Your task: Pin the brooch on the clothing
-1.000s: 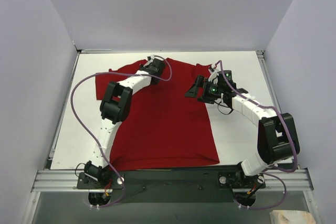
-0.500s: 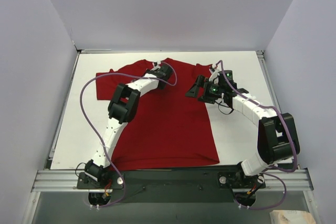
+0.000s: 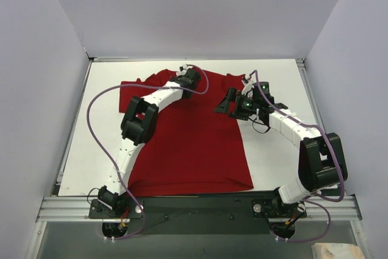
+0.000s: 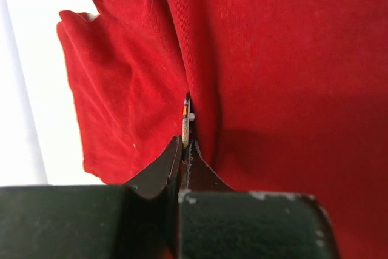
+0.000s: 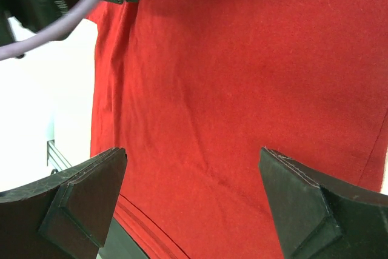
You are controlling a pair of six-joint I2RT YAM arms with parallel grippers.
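Left wrist view: left gripper (image 4: 185, 145) is clamped on the brooch (image 4: 187, 113), edge-on at its tips, at a fold of the shirt (image 4: 285, 89) just ahead; right gripper (image 5: 191, 156) hangs wide open above the shirt

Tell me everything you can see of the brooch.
The brooch shows only edge-on in the left wrist view: a thin disc, its rim showing orange and dark patches, with a small white nub on one side. It stands upright, pinched at its lower edge between the closed tips of the left gripper, in front of a crease in the red T-shirt. Whether it touches the cloth cannot be told.
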